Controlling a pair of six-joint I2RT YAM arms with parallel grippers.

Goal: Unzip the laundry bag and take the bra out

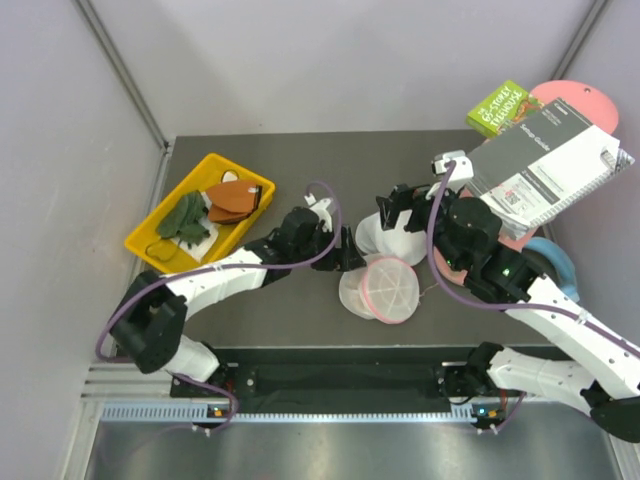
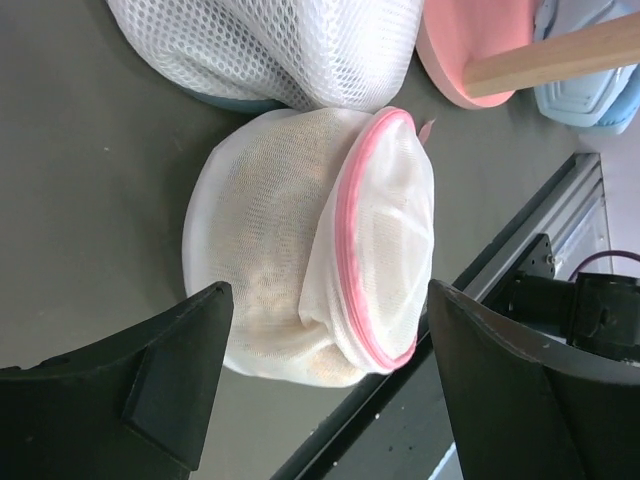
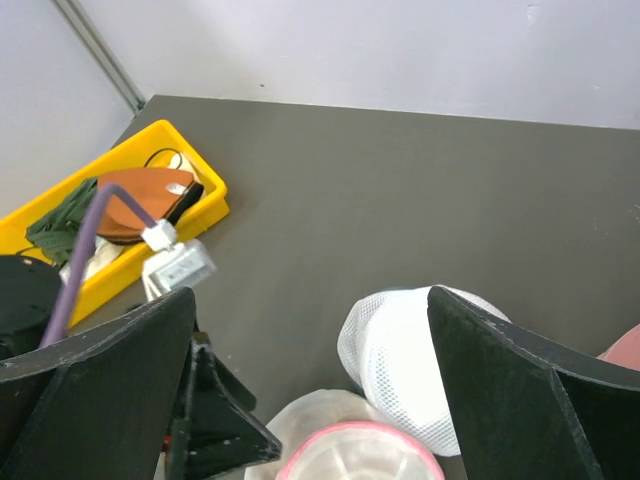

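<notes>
white dome [image 1: 384, 236] just beside laundry bag [image 1: 386, 291]

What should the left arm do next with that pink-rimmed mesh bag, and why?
Probably close the left gripper gently on the bag: its open fingers stand either side of it, and the pink rim looks zipped shut, so the bag likely needs steadying first.

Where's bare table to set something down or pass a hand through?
Widest bare patch: the back of the table, between the yellow tray, the rear wall and the spiral booklet. A narrower strip runs between the laundry bag and the near edge. Crowded: the centre, around the bag and the white mesh dome, and the right side under the booklet.
</notes>
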